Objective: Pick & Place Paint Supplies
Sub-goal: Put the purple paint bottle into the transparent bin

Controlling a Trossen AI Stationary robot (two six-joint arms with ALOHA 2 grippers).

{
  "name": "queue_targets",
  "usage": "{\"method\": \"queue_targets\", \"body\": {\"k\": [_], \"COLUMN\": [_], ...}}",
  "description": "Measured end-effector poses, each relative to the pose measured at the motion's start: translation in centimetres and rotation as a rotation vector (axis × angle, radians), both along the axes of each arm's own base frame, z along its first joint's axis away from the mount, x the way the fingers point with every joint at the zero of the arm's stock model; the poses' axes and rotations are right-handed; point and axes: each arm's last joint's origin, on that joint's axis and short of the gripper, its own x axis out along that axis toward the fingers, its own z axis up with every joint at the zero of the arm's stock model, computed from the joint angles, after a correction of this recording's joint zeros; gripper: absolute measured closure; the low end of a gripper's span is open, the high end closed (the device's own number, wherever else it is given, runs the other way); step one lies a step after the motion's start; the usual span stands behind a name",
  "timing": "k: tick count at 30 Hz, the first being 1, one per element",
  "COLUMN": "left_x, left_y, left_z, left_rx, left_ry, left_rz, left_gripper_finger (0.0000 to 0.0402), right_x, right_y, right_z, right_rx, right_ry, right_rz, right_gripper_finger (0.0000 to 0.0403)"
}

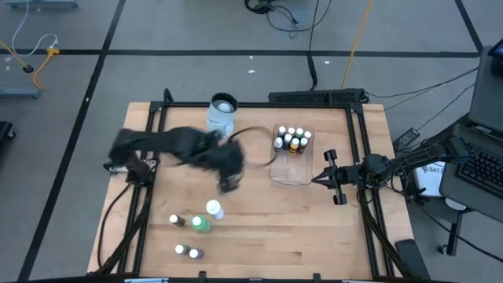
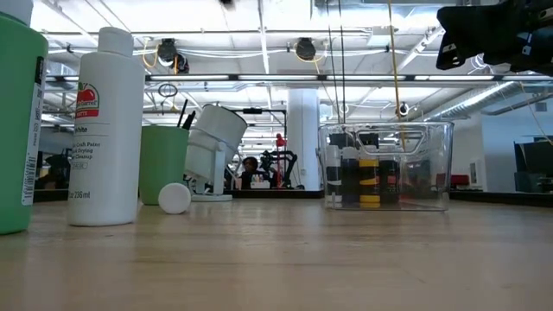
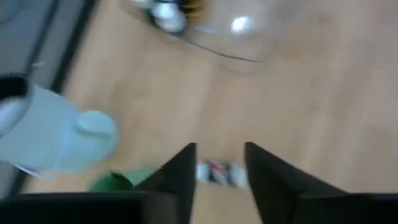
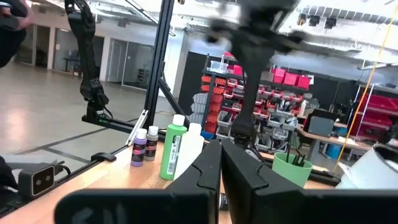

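The wooden table [image 1: 259, 236] holds loose bottles [image 1: 200, 218]. The left gripper [image 3: 217, 171], fingers apart and empty, moves fast; it could knock the mug [image 1: 222, 112]. The right gripper [image 4: 221, 163] waits, fingers together.

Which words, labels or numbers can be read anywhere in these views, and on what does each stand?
"236 ml", seemingly: foot of the label on the tall white plastic bottle in the low view.
Same label, red logo and small lines above: too blurred to read.
Dark strip down the big green bottle at that view's edge: unreadable.
Label on the green white-capped bottle in the right wrist view: too small.
Nothing else legible.
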Motion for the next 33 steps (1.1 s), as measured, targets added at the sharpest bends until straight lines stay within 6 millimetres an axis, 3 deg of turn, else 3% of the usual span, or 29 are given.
{"method": "queue_targets", "body": {"k": [2,6,10,15,19,23,27,33], "left_x": [-2.3,-5.8,-8.7,-10.4,-11.8,-12.1,-11.5,-10.7], "left_y": [-2.7,-8.1,-12.5,-16.4,-18.1,-19.0,-19.7,-20.3], "left_z": [1.3,1.4,0.3,-3.8,-7.9,-10.8,-11.8,-11.5], "left_rx": [-0.038,-0.054,-0.099,-0.104,-0.074,-0.171,-0.283,-0.328], "left_ry": [-0.029,-0.035,-0.002,0.077,0.141,0.206,0.196,0.116], "left_rz": [-0.060,-0.152,-0.218,-0.162,-0.103,-0.042,-0.050,-0.120], "left_gripper_finger": [0.0318,0.0391,0.0381,0.0379,0.0378,0.0368,0.0325,0.0221], "right_x": [0.0,0.1,0.2,0.3,0.3,0.3,0.3,0.3], "right_y": [0.0,0.0,0.0,0.0,0.0,0.1,0.1,0.1], "right_z": [0.0,-0.2,-0.4,-0.6,-0.6,-0.7,-0.8,-0.8], "right_rx": [0.020,0.042,0.037,0.034,0.056,0.057,0.057,0.056], "right_ry": [0.008,0.024,0.051,0.071,0.077,0.089,0.091,0.092], "right_rz": [0.005,0.010,0.008,0.006,0.010,0.010,0.010,0.010], "right_gripper_finger": [0.0397,0.0397,0.0397,0.0397,0.0397,0.0397,0.0397,0.0397]}}
